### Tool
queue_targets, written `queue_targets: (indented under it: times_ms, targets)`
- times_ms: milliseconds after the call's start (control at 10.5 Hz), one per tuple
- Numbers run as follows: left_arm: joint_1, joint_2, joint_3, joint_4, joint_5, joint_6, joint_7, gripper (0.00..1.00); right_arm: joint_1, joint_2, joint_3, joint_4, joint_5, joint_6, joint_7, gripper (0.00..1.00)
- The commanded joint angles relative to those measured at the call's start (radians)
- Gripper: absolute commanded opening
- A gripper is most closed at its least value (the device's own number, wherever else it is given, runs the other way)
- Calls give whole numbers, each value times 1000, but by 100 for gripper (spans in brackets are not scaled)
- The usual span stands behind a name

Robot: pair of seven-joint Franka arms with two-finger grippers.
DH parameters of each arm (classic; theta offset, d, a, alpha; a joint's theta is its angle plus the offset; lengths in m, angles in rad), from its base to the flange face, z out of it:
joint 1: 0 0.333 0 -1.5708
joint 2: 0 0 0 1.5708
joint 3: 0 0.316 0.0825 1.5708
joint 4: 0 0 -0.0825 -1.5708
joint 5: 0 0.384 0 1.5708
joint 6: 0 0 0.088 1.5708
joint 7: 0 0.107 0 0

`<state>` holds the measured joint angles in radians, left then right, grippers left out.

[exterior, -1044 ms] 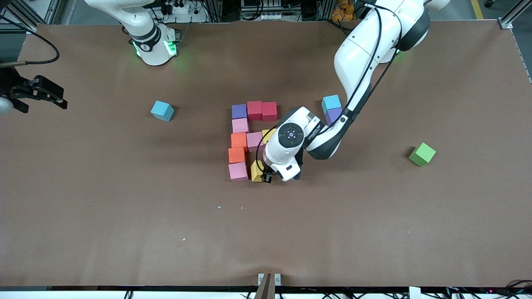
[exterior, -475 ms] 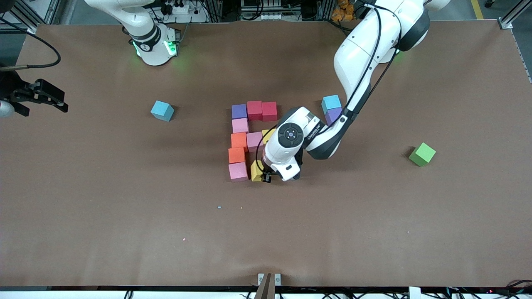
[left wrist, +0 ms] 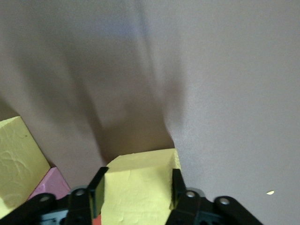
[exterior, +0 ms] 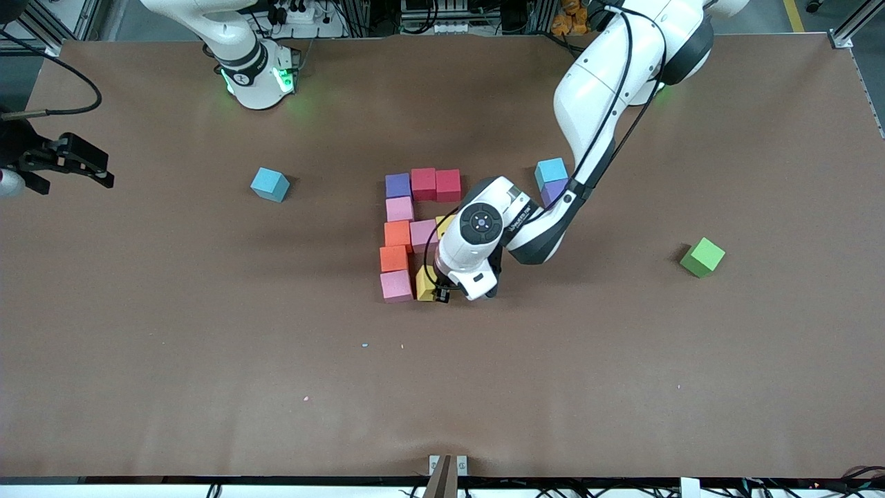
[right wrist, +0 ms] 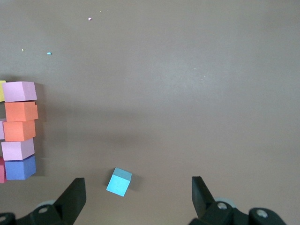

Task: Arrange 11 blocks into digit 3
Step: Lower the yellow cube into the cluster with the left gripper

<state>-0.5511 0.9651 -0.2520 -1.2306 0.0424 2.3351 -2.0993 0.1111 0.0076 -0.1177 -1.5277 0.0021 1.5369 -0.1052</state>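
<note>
My left gripper (exterior: 442, 293) is down at the table, shut on a yellow block (exterior: 424, 283) that sits beside the pink block (exterior: 396, 286) at the near end of the figure. In the left wrist view the fingers (left wrist: 97, 187) hug both sides of that yellow block (left wrist: 140, 171). Farther from the camera stand two orange blocks (exterior: 395, 245), a pink (exterior: 422, 234) and a yellow (exterior: 446, 223), another pink (exterior: 399, 208), a purple (exterior: 397, 185) and two reds (exterior: 435, 184). A second purple block (exterior: 554, 191) lies apart. My right gripper (exterior: 66, 162) waits open at the right arm's end of the table.
One light-blue cube (exterior: 551, 170) touches the lone purple block. Another light-blue cube (exterior: 269, 184) lies toward the right arm's end, below the right gripper (right wrist: 138, 197) in its wrist view. A green cube (exterior: 702, 256) lies toward the left arm's end.
The left hand with the yellow block has shifted slightly toward the pink block. The right gripper has barely drifted.
</note>
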Motion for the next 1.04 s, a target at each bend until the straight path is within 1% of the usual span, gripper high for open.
queue_targets:
  times_ms: [0,190,475,949]
  targets:
    - [-13,14,13,3,-4,6,12,90,-17,3,10,6,-2,5,2,100]
    - [-13,14,14,5,-4,6,13,100,-24,3,10,6,-1,6,1,100]
    - [-13,14,14,5,-3,6,18,100,-24,6,10,6,-1,6,2,100]
    - [-23,12,19,8,-3,21,126,100,-24,6,10,6,-1,6,1,100]
